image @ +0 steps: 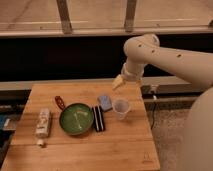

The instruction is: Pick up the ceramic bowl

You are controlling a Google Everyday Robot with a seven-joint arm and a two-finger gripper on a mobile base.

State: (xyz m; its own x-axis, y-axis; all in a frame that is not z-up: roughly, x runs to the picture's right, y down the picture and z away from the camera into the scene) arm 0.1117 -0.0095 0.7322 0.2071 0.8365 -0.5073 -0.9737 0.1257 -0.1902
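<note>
The ceramic bowl (76, 119) is a wide, shallow glossy green dish with a darker rim and pale streaks inside. It sits on the wooden table (100, 150), left of the middle. My gripper (118, 83) hangs at the end of the white arm above the table's far right part, up and to the right of the bowl and well apart from it. It holds nothing that I can see.
A small translucent plastic cup (120, 108) stands right of the bowl. A black flat item (98, 119) lies between them, a blue-grey item (105, 102) behind it. A reddish-brown item (60, 102) lies behind the bowl. A pale bottle (43, 125) lies at the left.
</note>
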